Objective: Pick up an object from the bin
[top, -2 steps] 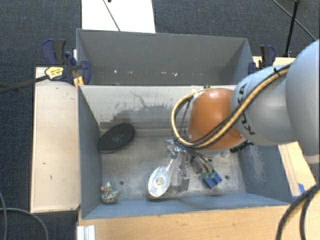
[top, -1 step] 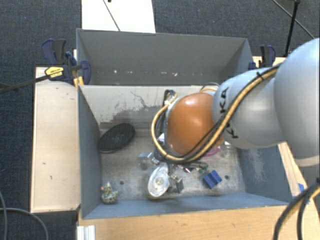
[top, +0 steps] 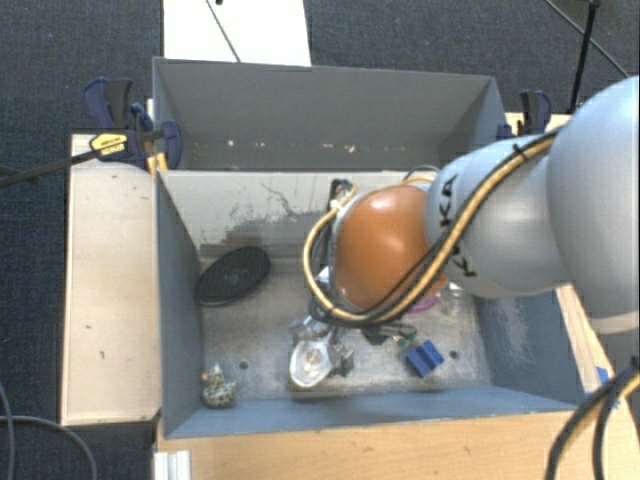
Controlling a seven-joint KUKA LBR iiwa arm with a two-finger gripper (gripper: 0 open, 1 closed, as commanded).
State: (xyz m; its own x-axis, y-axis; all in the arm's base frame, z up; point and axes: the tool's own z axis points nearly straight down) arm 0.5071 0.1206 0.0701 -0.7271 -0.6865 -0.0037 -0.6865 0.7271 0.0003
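Four things around jaws of untellable spread: silvery piece (top: 310, 365) beneath, black disc (top: 232, 274), blue block (top: 424, 357), speckled lump (top: 217, 388).

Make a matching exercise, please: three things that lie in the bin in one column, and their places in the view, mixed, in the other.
Things:
1. dark round disc
2. blue block
3. small speckled lump

Places:
A. lower left corner of the bin
B. left side, towards the far wall
C. lower right of the middle, below the arm

Pairs: 1-B, 2-C, 3-A
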